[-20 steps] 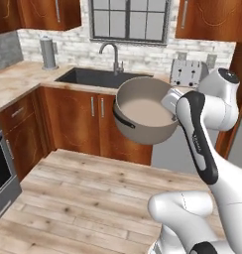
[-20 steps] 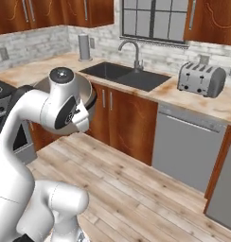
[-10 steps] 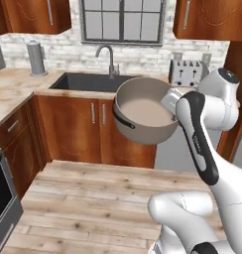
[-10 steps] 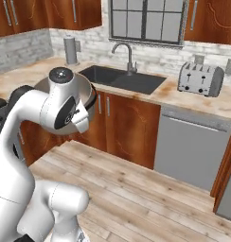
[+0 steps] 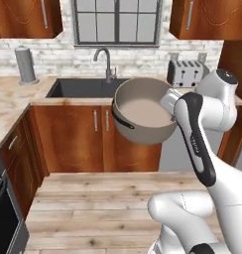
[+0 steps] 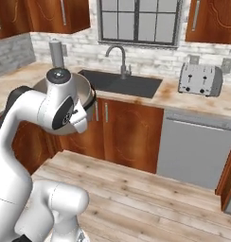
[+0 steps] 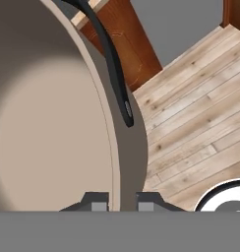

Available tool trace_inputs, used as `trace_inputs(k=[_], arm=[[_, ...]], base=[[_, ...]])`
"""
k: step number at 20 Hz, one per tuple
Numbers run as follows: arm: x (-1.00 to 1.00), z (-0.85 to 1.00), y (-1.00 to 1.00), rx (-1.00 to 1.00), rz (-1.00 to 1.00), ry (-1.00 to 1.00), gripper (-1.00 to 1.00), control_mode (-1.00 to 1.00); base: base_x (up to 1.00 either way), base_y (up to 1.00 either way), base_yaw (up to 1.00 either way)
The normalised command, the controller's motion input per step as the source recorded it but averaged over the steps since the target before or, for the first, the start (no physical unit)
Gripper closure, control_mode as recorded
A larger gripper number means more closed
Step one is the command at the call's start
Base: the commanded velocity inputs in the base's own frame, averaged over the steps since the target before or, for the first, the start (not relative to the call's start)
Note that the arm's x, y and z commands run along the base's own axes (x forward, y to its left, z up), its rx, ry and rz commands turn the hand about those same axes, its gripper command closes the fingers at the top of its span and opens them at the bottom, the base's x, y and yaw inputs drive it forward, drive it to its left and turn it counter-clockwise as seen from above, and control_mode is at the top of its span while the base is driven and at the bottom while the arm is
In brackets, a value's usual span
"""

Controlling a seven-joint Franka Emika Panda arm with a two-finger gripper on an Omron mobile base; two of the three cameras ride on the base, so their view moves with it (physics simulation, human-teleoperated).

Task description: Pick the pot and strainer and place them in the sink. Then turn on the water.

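A wide grey-taupe pot hangs in the air in front of the counter, level with its edge, with the gripper shut on its right rim. In the hand view the rim of the pot runs between the two fingertips of the gripper, and a black side handle curves along the outside. The arm hides most of the pot in the right base view. The dark sink lies behind the pot, under the grey tap. No stream runs from the spout. The strainer is out of view.
A silver toaster stands on the counter right of the sink, a tall grey canister to its left. Wooden cabinet doors and a grey dishwasher front face the plank floor.
The whole picture has shifted in both base views, so the base has driven nearer the counter. The pot stays held in the same place relative to the arm.
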Motion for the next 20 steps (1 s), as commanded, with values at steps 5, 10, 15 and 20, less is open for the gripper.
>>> trace_inputs(k=[5,10,15,20], arm=[[0.00,0.00,0.00,0.00,0.00,0.00,1.00,1.00],[0.00,0.00,0.00,0.00,0.00,0.00,1.00,1.00],[0.00,0.00,0.00,0.00,0.00,0.00,1.00,1.00],[0.00,0.00,0.00,0.00,0.00,0.00,1.00,1.00]], base=[[0.76,0.22,-0.31],[0.64,0.43,-0.29],[0.21,0.73,-0.23],[0.00,0.74,-0.12]])
